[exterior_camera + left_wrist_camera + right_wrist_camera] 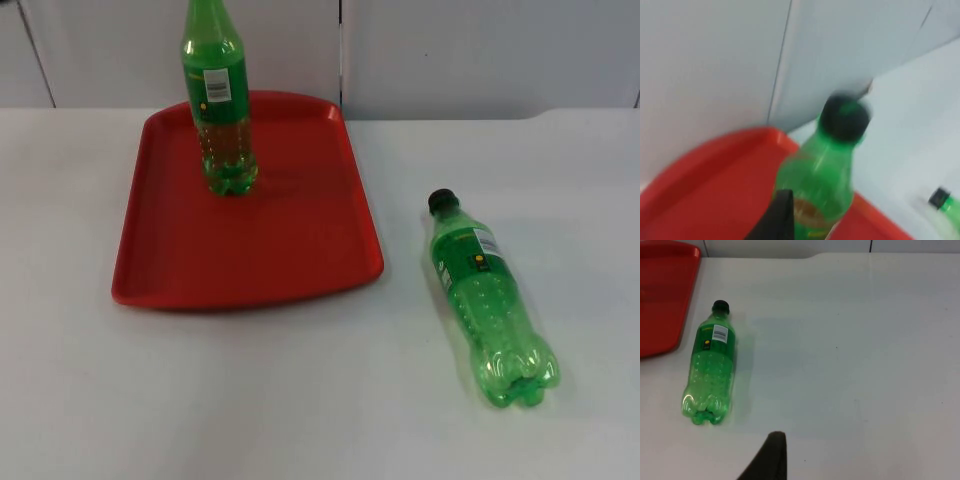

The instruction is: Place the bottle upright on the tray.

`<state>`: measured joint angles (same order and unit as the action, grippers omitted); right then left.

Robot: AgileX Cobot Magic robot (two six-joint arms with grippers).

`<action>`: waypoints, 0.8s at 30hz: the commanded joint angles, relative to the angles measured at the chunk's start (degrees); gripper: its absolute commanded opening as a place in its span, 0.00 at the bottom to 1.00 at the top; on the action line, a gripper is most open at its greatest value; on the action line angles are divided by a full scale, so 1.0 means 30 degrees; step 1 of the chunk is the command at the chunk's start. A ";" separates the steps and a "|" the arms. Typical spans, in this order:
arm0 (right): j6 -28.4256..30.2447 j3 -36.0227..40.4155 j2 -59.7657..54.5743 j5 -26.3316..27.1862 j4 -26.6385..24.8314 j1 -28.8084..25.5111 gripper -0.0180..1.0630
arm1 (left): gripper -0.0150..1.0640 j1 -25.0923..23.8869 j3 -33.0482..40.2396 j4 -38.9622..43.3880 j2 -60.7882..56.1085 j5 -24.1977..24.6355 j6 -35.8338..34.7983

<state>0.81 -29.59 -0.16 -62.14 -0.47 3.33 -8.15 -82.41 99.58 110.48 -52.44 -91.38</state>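
Note:
A green bottle (222, 110) with a black cap stands upright at the back of the red tray (250, 250). In the left wrist view its cap and neck (827, 160) loom close over the tray (700, 190), and my left gripper (781, 220) is just beside it, not holding it. A second green bottle (488, 300) lies on its side on the white table to the right of the tray, cap toward the wall. My right gripper (772, 455) hangs above the bare table some way off that lying bottle (712, 370).
The grey partition wall (450, 50) rises right behind the tray's far rim. The tray's corner (660, 295) lies near the lying bottle's cap. White table stretches in front of the tray and to the right of the lying bottle (947, 205).

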 commanded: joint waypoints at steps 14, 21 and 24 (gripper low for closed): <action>0.0020 0.0053 0.0053 0.0129 -0.0080 -0.0134 0.99 | 0.99 0.0052 -0.0011 0.0125 -0.7265 0.0052 -0.2288; 0.0020 0.0053 0.0053 0.0129 -0.0080 -0.0134 0.99 | 0.99 0.0052 -0.0011 0.0125 -0.9199 0.0402 -0.4222; 0.0020 0.0053 0.0053 0.0129 -0.0080 -0.0134 0.99 | 0.99 0.0052 -0.0011 0.0125 -0.9726 0.0503 -0.4749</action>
<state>0.70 -29.59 -0.16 -62.14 -0.47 3.33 -8.15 -82.41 99.91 82.49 -51.38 -104.05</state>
